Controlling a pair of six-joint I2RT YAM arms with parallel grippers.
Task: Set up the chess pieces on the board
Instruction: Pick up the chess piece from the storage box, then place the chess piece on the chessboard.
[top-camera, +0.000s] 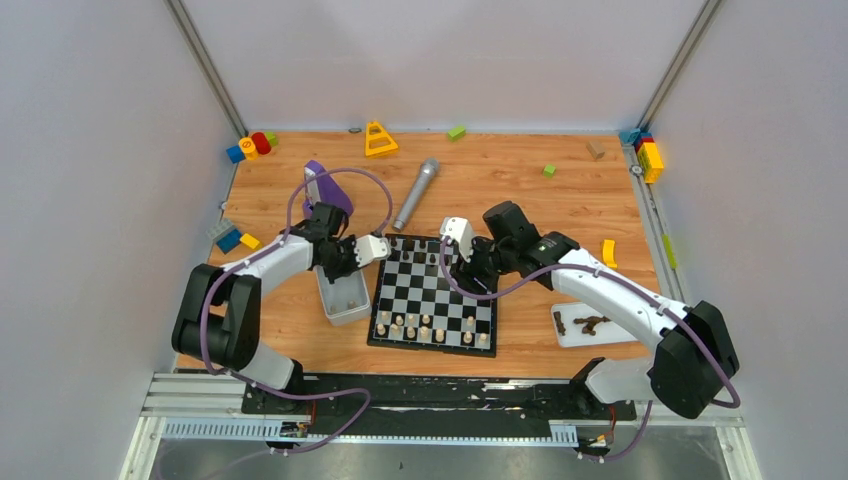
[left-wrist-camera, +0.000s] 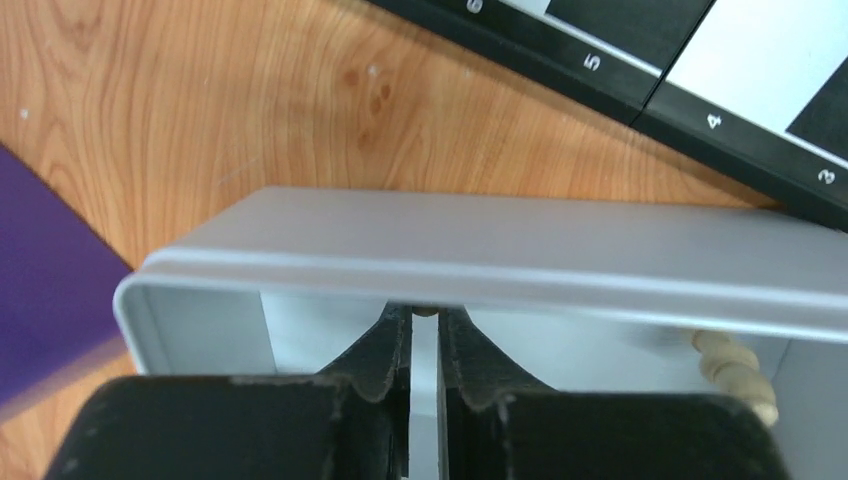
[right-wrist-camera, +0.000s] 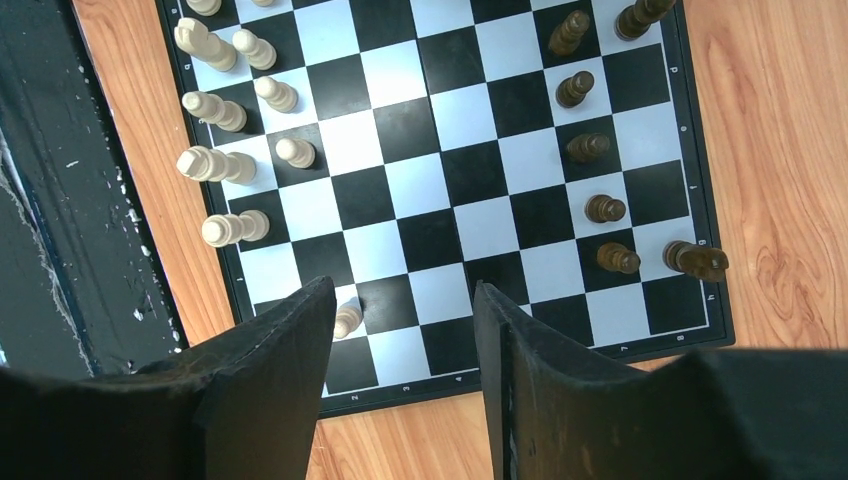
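Left pincer sits inside the grey plastic tray, fingers nearly together. A pale speck shows at the tips, but we cannot tell if it is gripped. One cream wooden chess piece lies nearby in the tray. Right pincer gapes wide above the black-and-white chessboard, holding nothing. Cream rows and brown rows are partly filled. We judge the task roughly half done.

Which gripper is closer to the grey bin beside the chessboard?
Left. The left gripper has its jaws down inside the grey bin. The right gripper hangs over the chessboard, on the other side of it, well apart from the bin.
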